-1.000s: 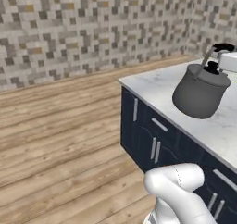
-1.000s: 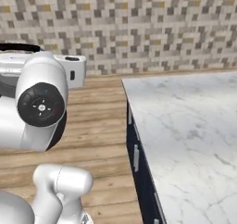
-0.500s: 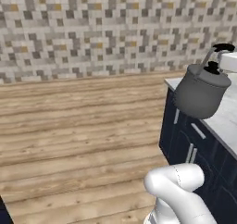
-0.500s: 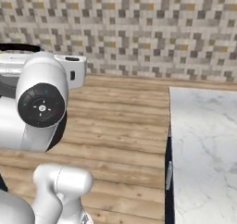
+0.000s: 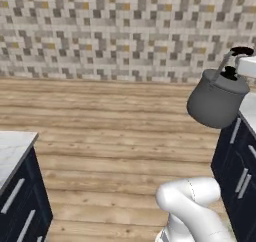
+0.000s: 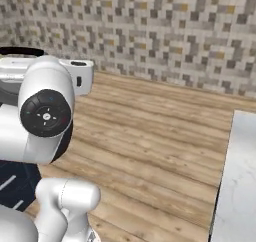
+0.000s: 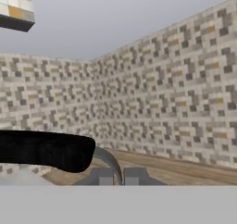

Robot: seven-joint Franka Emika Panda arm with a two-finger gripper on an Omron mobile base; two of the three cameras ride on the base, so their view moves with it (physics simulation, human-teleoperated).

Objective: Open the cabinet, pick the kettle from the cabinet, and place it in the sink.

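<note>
The kettle (image 5: 217, 101) hangs in the air at the right of the left base view, its grey rounded body tilted, above the wooden floor (image 5: 110, 136) and just beside the navy drawers (image 5: 239, 171) under a white counter edge. Its black handle (image 7: 44, 150) crosses the hand view as a dark bar, with the gripper (image 7: 118, 177) closed tight at the thin metal arm of that handle, so the kettle is held. The right base view gives the arm's white joint (image 6: 46, 111) in front, hiding the kettle; a marble counter (image 6: 237, 186) is cut off at the right. A second counter (image 5: 12, 148) shows low left in the left base view. The mosaic wall (image 6: 150, 31) runs behind.
</note>
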